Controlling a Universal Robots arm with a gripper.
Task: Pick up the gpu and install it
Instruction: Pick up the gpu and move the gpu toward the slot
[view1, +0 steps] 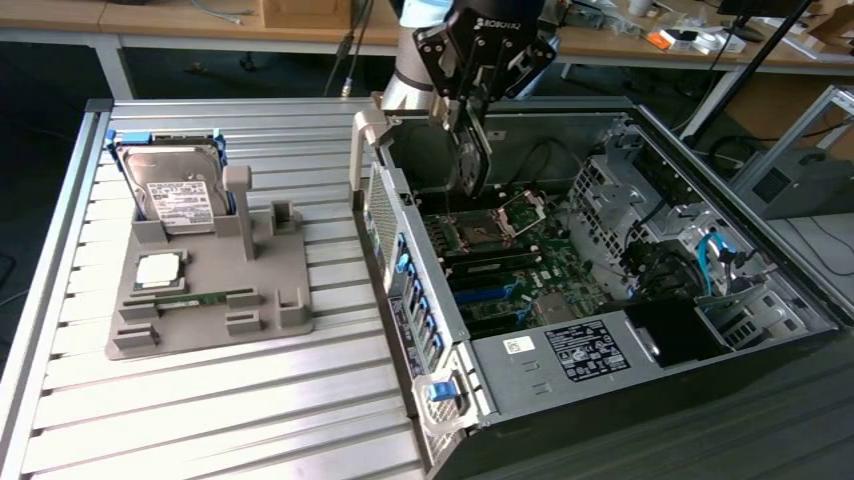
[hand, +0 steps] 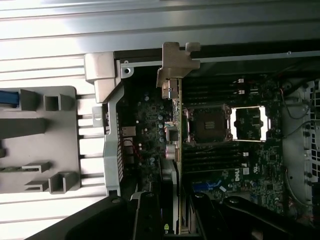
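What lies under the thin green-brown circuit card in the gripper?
The dark motherboard inside the open black computer case, its square processor socket alongside. The card hides what is directly beneath.

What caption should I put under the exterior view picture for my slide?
The gripper holds the gpu upright over the motherboard in the open computer case.

A ribbed aluminium worktop (view1: 200, 400) catches bright light, its slats gleaming pale from edge to edge. Behind it, a row of wooden desks (view1: 160, 18) on white legs runs along the back of the room, with cables (view1: 350, 45) hanging from them towards a dark floor (view1: 40, 80). On the desk at the exterior view's right lies a clutter of small white and orange items (view1: 687, 38). A black pole (view1: 750, 65) slants across that corner, above an aluminium frame (view1: 807, 125), a grey box (view1: 801, 180) and a patch of paler floor (view1: 817, 245).
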